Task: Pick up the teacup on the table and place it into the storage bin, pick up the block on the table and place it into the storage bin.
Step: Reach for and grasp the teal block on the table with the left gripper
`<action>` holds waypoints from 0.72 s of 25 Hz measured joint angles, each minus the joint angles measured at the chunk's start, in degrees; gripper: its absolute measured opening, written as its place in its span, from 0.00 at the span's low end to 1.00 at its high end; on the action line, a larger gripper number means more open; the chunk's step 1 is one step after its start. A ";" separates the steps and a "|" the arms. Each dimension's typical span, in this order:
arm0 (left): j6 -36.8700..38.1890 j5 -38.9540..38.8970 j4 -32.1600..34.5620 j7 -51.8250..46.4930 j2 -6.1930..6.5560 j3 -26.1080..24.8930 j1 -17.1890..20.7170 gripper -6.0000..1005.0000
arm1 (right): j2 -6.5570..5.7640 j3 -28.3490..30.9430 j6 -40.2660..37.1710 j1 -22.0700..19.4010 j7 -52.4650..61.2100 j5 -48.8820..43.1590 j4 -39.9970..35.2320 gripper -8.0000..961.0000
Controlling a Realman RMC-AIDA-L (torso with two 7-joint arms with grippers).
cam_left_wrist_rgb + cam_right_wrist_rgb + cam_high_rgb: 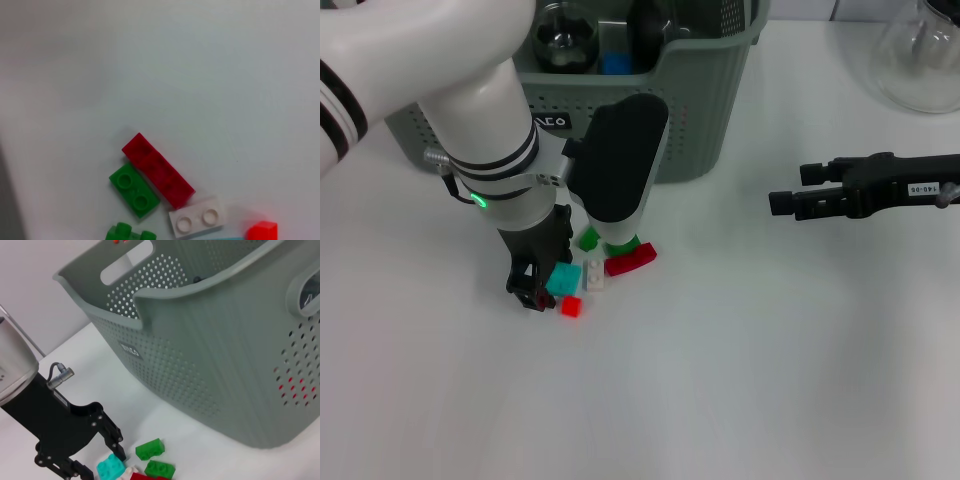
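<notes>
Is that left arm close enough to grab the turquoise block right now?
Probably yes. The left end effector is down at the table with its fingers closed on the turquoise block; the small red block lies just next to it.

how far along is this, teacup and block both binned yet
No teacup shows on the table; the storage bin holds things I cannot identify. The left end effector is down at the teal block, not lifted. Binning it remains. The right end effector is off to the side.

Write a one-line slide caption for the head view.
Left gripper lowered at the teal block among scattered blocks before the storage bin; right gripper waits aside.
</notes>
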 joint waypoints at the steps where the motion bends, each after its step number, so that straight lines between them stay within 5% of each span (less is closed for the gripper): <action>1: 0.00 -0.02 0.00 0.00 0.00 0.00 -0.02 0.56 | -0.05 0.00 0.01 0.00 -0.03 0.00 0.13 0.99; 18: -0.44 -0.17 -0.29 0.02 0.00 -0.01 -0.17 0.52 | -0.14 0.01 0.04 -0.08 -0.04 0.00 0.16 0.99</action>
